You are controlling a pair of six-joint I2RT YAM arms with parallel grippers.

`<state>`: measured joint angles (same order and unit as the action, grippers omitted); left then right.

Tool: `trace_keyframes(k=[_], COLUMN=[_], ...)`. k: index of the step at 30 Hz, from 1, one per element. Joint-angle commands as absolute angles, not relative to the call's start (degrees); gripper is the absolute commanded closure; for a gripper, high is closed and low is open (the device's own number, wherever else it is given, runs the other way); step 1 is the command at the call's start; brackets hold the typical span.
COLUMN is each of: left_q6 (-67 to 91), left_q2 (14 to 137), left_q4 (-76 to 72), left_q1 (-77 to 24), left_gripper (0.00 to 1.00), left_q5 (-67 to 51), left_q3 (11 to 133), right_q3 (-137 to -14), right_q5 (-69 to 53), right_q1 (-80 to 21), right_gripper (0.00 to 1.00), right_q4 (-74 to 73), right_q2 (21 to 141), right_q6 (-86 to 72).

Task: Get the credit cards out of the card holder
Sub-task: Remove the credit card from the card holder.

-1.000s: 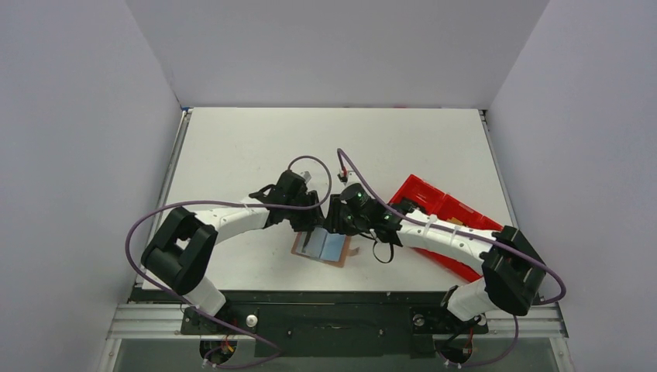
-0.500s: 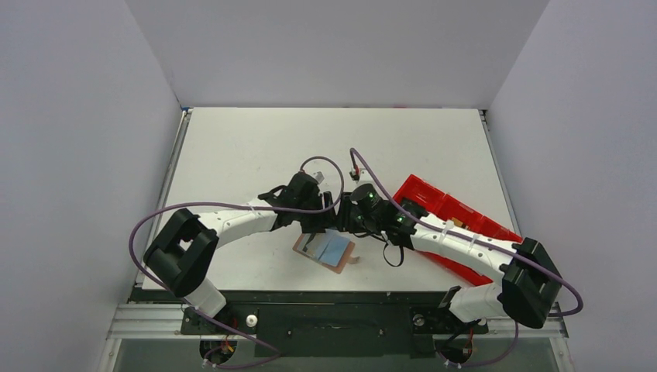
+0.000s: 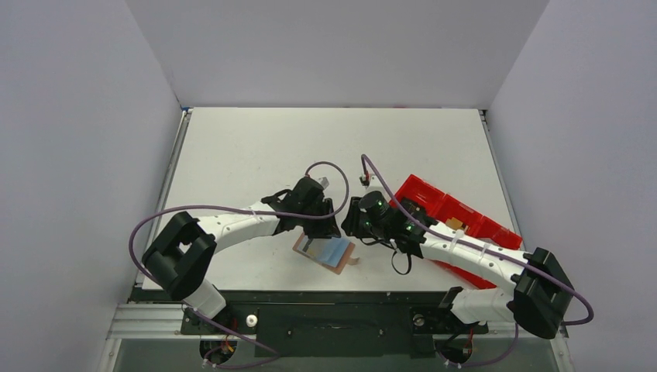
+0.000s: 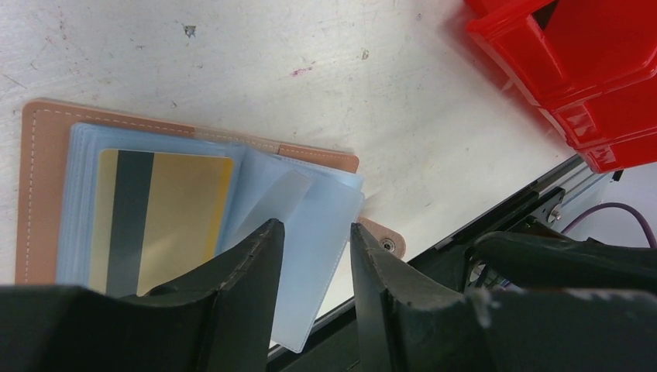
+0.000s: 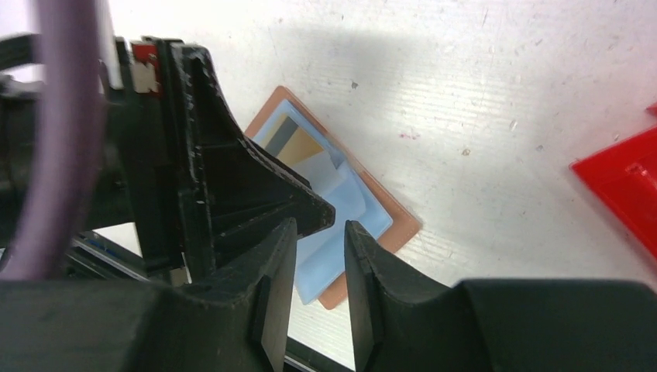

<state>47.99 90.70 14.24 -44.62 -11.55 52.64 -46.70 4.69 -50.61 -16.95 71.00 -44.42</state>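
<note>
Brown leather card holder [image 3: 325, 252] lying open on white surface [image 3: 256, 147].
Left fingers [image 4: 248, 267], right fingers [image 5: 362, 271]: apart, empty, above it.

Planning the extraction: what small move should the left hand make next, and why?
Probably ease the left hand onto the gold card: it sits in a clear sleeve of the open card holder, and the jaws stand open, empty, beside it.

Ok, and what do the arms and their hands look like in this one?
Both arms are alike: the left arm and right arm have white links between bulky black joints, each trailed by a looping purple cable. Small green lights glow on the right wrist. The left hand and right hand have matte black, tapered fingers.
</note>
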Motion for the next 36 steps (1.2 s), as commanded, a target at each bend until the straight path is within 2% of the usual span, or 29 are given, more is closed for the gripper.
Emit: trace_keyframes(k=[1,6,12,16,29,36], left_q6=[49.56,50.29,51.04,51.39,49.5,45.72], left_q2=[89.78,91.36,92.8,92.96,91.08,86.0], left_q4=[14.29,14.51,15.05,15.25,19.51,24.45], left_q1=[-45.64,-46.27,-47.21,-47.28,-45.12,-40.46], left_gripper=[0.68,0.79,0.91,0.96,0.97,0.9], left_q5=[-10.86,-10.71,-10.02,-9.13,-5.38,-0.72], left_q3=[52.65,53.14,53.21,52.96,54.23,52.77], right_q3=[-44.35,-41.74,-39.35,-38.48,-37.27,-39.95], right_q5=[5.88,4.6,4.1,3.86,2.63,3.99], right_q1=[-52.45,-53.24,-53.18,-52.93,-51.97,-49.48], right_gripper=[0.75,0.83,0.84,0.85,0.88,0.91], right_q4=[-13.04,-7.65,-3.64,-2.68,-0.82,-2.78], right_q2=[70.66,73.55,76.45,78.21,86.1,91.84], right_q6=[-46.66,-49.73,-51.6,-51.68,-53.19,-51.94])
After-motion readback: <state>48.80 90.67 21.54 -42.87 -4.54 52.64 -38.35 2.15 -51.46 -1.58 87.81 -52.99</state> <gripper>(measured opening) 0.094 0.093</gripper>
